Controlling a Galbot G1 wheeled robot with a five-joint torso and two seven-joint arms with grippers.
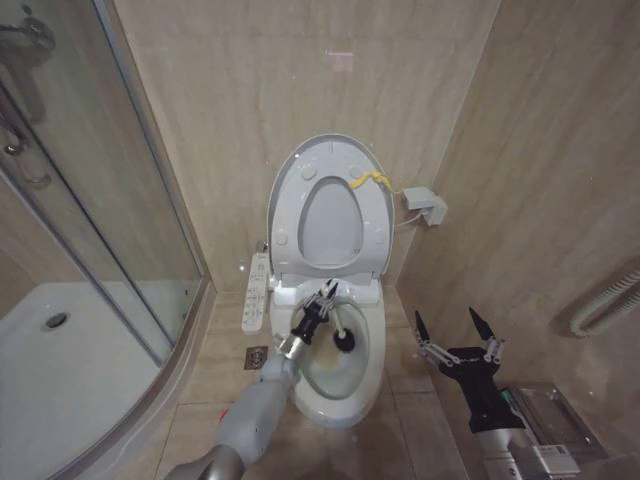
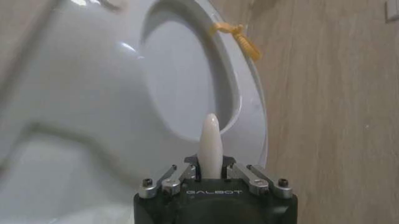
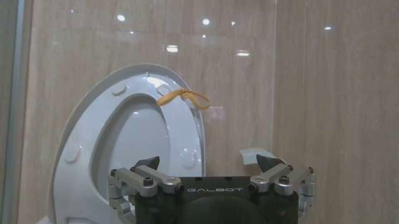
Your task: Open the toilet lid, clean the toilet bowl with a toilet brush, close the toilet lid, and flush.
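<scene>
the left gripper (image 1: 322,305) clamps the toilet brush (image 1: 340,333), head at two o'clock inside the toilet bowl (image 1: 345,385); the right gripper (image 1: 452,333) is wide, idle.

The toilet lid (image 1: 330,205) and seat ring stand raised against the back wall, leaving the toilet bowl (image 1: 352,385) open from above. Part of that opening is taken up by the left hand (image 1: 322,303), closed round the toilet brush (image 1: 342,338), whose black head sits inside the bowl. The right hand (image 1: 456,327), fingers spread, hangs over the floor between the bowl and the right wall, touching neither. The glass shower screen (image 1: 110,200) closes off the left side.
</scene>
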